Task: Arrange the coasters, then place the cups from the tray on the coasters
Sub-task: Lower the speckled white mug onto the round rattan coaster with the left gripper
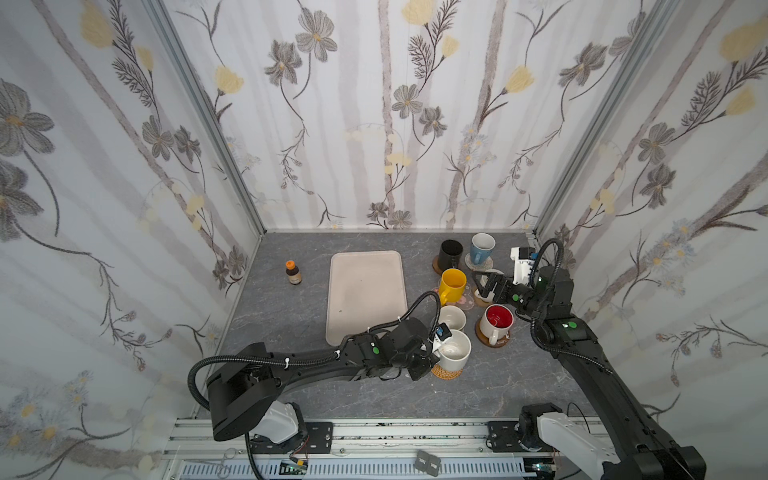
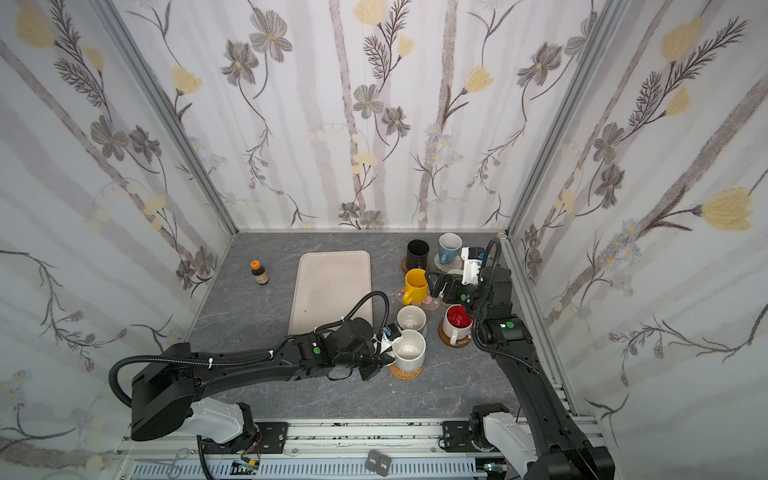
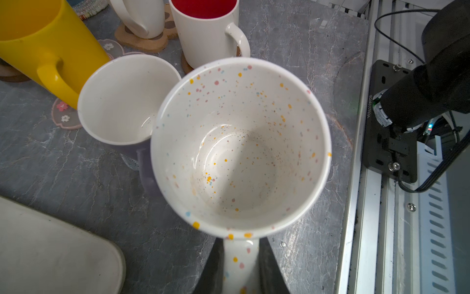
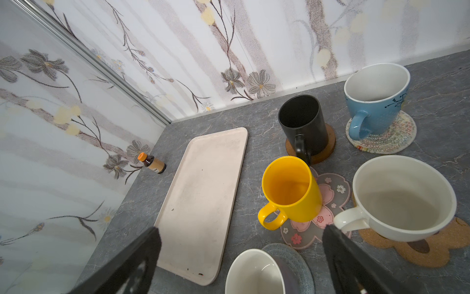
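My left gripper (image 3: 240,257) is shut on the handle of a white speckled cup (image 3: 239,147), which stands upright on or just over the tan rattan coaster (image 1: 446,371). The beige tray (image 1: 365,295) holds nothing. The black cup (image 1: 451,253), light blue cup (image 1: 482,247), yellow cup (image 1: 453,284), lavender cup (image 1: 452,316) and red-inside cup (image 1: 497,320) each stand on a coaster. My right gripper (image 4: 241,231) hangs open beside a white cup (image 4: 404,198) on the brown paw coaster (image 4: 419,249), gripping nothing.
A small brown bottle (image 1: 293,272) with an orange cap stands left of the tray, near the left wall. The cups crowd the right half of the grey table (image 1: 291,332). Metal rails (image 1: 395,432) run along the front edge.
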